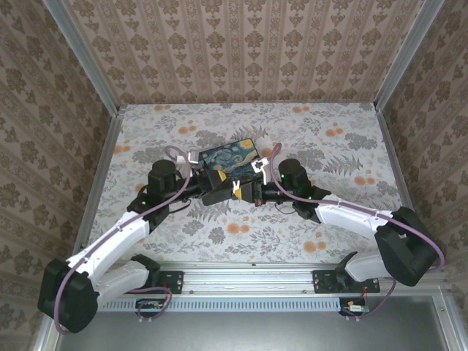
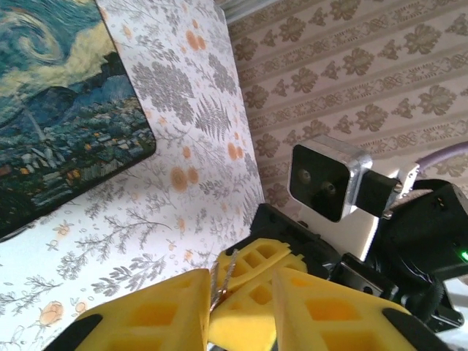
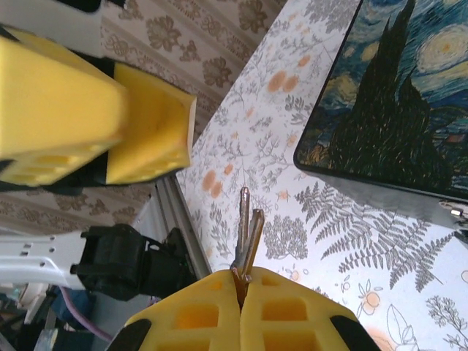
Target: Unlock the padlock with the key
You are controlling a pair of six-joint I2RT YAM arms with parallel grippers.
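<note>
The right pincer (image 3: 240, 281) is clamped on slim silvery metal keys (image 3: 245, 230) above the floral counter (image 3: 314, 241) near the starry-night printed tin box, the left pincer (image 2: 241, 289) seemingly parted beside them, so the grasp looks done and next comes handing them over to the left pincer.

Two thin flat key blades (image 3: 243, 227): bare metal, smooth, dull brassy sheen.
Right gripper (image 3: 240, 281): yellow moulded plastic, matt, faintly grainy.
Rectangular tin box with a starry-night print (image 3: 387, 110): smooth, satin face, dark edge.
Floral-printed table covering (image 1: 329, 212): matt; paper or cloth, cannot tell.
White arm shell (image 1: 110, 245): glossy plastic.
Grey frame post (image 1: 77, 55): brushed metal.
</note>
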